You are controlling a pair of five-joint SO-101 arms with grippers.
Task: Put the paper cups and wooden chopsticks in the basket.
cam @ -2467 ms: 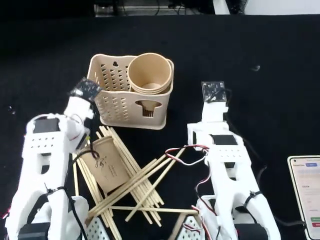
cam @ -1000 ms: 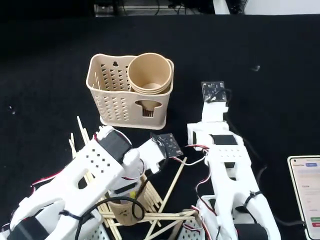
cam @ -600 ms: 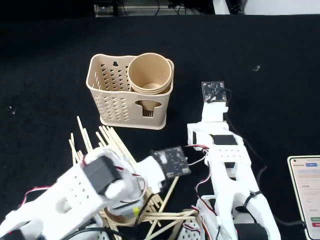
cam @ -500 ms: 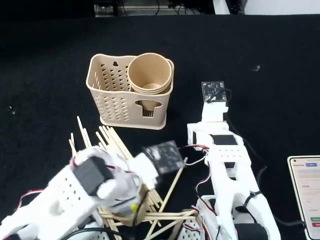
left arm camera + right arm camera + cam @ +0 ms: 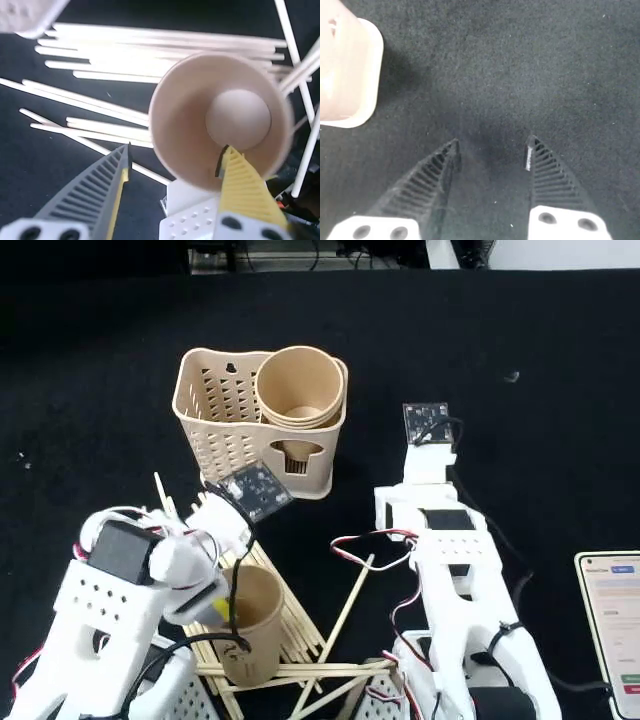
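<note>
A paper cup [image 5: 250, 625] [image 5: 220, 120] stands mouth up on the pile of wooden chopsticks [image 5: 300, 645] [image 5: 150, 50] near the table's front. My left gripper [image 5: 175, 151] is open and straddles the cup's wall: one finger is inside the cup and the other [image 5: 100, 195] is outside, with a gap to the rim. The beige basket [image 5: 235, 435] stands farther back and holds stacked paper cups [image 5: 300, 385]. My right gripper [image 5: 491, 147] is open over bare black cloth, with a corner of the basket [image 5: 350, 75] off to one side.
The right arm [image 5: 445, 540] lies along the table to the right of the chopsticks. A phone [image 5: 612, 630] rests at the right edge. Loose red and white cables [image 5: 365, 545] cross between the arms. Black cloth lies bare behind and right of the basket.
The left arm swung from beside the basket down over the chopstick pile. The cup that lay on its side now stands upright. Some chopsticks shifted. The right arm stayed still.
</note>
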